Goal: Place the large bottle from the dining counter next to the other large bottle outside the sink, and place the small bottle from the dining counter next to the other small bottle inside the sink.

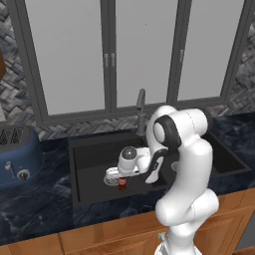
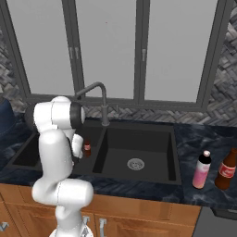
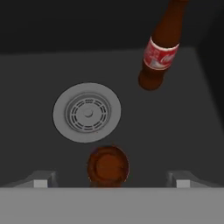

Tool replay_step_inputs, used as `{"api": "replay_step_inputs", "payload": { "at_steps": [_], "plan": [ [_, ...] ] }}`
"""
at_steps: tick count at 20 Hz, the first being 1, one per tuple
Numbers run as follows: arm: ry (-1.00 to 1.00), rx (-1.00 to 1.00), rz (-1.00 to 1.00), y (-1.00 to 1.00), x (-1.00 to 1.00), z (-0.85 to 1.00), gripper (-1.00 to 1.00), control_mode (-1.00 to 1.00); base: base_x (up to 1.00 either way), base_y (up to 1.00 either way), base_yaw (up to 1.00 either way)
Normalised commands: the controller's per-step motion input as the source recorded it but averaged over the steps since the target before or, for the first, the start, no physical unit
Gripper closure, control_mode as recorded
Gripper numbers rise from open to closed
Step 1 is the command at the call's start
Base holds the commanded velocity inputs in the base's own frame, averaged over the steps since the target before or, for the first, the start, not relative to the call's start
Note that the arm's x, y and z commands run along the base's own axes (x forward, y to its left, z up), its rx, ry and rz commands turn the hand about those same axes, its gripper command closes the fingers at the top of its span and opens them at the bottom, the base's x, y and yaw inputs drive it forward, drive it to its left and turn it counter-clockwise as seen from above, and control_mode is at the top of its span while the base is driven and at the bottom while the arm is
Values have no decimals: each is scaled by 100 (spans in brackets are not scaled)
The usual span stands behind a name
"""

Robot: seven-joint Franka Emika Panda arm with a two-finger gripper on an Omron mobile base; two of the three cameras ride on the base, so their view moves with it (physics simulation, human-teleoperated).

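My gripper (image 3: 111, 178) hangs open over the left basin of the sink (image 1: 87, 167), pointing straight down. Between its wide-apart fingertips (image 3: 41, 181), seen from above, stands the small bottle (image 3: 108, 166), free of both; it shows under the hand in the left base view (image 1: 122, 182). A second short brown red-labelled bottle (image 3: 159, 48) stands upright a little farther off, beyond the round silver drain (image 3: 87, 113). On the worktop right of the sink, the tall brown large bottle (image 2: 225, 170) stands beside the pale pink bottle (image 2: 202, 170).
The dark gooseneck tap (image 2: 99, 99) rises behind the basins, close to my arm. A blue toaster (image 1: 17, 154) sits on the worktop at the left. The right basin (image 2: 157, 148) holds just its drain (image 2: 135, 163). Windows close off the back.
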Motion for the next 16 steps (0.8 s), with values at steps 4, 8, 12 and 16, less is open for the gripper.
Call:
{"api": "replay_step_inputs", "payload": {
  "at_steps": [4,8,12,16],
  "plan": [
    [2,0,-5,-12,-25,32,-100,-100,0,0,0],
    [6,0,-1,-1,1,62,-100,-100,0,0,0],
    [0,0,0,2,26,85,-100,-100,0,0,0],
    [0,0,0,6,6,82,-100,-100,0,0,0]
  ]
}}
